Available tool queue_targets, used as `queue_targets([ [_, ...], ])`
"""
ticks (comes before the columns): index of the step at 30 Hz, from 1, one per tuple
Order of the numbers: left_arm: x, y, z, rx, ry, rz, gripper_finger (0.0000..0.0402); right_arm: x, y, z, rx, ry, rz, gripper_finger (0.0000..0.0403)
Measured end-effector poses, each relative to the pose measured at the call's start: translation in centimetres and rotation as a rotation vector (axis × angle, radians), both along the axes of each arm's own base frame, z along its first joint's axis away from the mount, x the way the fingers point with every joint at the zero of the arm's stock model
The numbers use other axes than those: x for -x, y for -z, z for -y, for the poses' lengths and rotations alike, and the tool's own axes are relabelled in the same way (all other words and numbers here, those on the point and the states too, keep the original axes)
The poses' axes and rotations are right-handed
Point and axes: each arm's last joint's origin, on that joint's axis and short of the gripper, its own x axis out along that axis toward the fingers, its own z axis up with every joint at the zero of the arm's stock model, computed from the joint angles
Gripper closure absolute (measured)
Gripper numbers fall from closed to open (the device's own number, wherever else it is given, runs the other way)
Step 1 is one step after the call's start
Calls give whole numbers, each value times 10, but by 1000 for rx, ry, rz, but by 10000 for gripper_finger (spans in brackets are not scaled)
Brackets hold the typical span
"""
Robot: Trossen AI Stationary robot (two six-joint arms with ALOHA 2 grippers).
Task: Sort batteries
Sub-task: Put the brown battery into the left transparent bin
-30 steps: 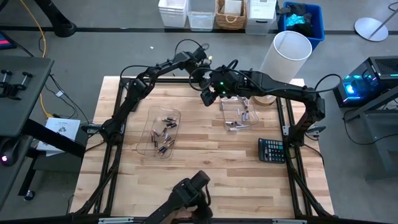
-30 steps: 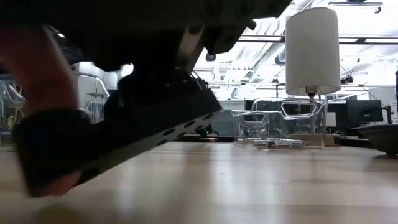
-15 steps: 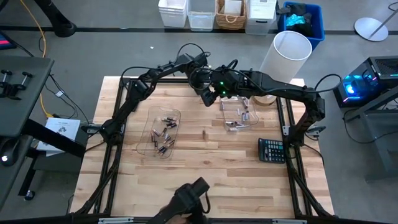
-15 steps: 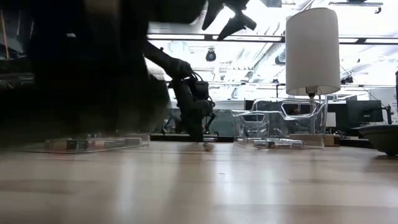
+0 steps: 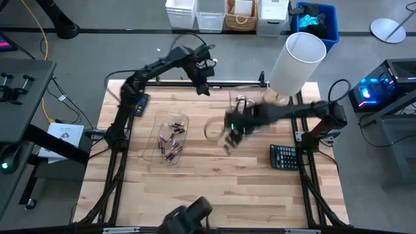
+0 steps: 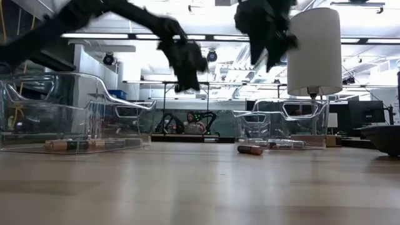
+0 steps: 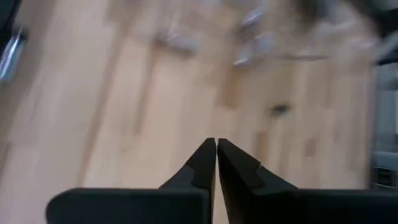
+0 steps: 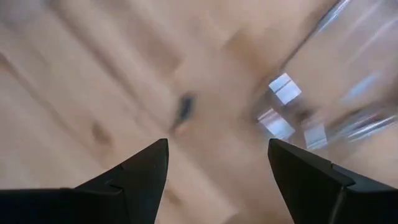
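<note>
Right wrist view is showing the right end effector (image 8: 217,171) spread wide above a lone battery (image 8: 184,107); the left end effector (image 7: 216,149) is staying clenched, empty.

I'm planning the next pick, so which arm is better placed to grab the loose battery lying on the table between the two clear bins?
Right. Its open tool hovers near the loose battery, which shows between its tips. The left tool is shut, up at the table's far edge.

Grey floor (image 5: 78,39) surrounds my wooden table (image 5: 214,188). Along the top edge sit white bins (image 5: 195,14), a wicker basket (image 5: 241,14) and a blue bin (image 5: 318,21). Ceiling strip lights (image 6: 362,39) glow across the upper right.
</note>
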Motion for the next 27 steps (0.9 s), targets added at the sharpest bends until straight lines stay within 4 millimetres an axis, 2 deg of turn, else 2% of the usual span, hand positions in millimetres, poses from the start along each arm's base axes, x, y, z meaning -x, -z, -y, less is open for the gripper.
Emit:
queue_targets([
  [3,15,-38,23,-15,40,143,399,6,47,-28,-100,46,12,133],
  [5,28,-64,41,-51,75,250,399,7,67,-39,-143,100,56,133],
  [8,55,-101,70,-147,110,406,401,1,84,-44,-155,179,128,133],
  [11,79,-118,93,-215,99,504,401,-3,95,-38,-90,240,110,133],
  [14,99,-125,110,-227,35,574,401,-8,105,-30,-40,286,74,133],
  [18,121,-123,127,-257,-37,608,401,-12,122,-25,1,304,20,133],
  [21,132,-115,135,-253,-102,582,401,-11,132,-23,37,317,-30,133],
  [27,142,-106,141,-237,-168,541,401,-7,133,-19,101,353,-59,133],
])
